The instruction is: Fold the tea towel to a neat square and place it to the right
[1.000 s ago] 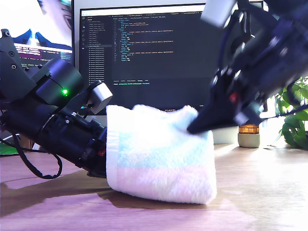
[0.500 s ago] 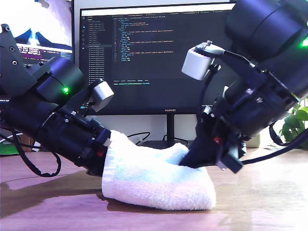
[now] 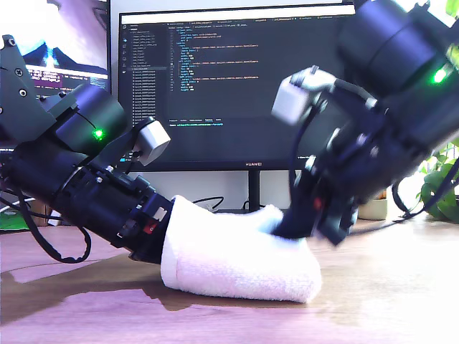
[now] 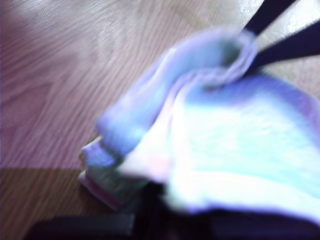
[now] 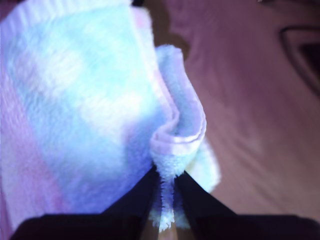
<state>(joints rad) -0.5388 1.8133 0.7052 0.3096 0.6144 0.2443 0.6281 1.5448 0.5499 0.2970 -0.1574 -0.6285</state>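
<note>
- While the tea towel lies lengthwise between both hands, my second hand pinches one end.
- My first hand, opposite end: grip unclear.

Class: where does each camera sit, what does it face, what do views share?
Exterior view: low at table level, facing the monitor; both arms flank the tea towel.
First wrist view: rides my first gripper, looking over the tea towel toward another gripper's fingers.
Second wrist view: rides my second gripper, shut on a towel fold.
Shared by all: the tea towel.
</note>
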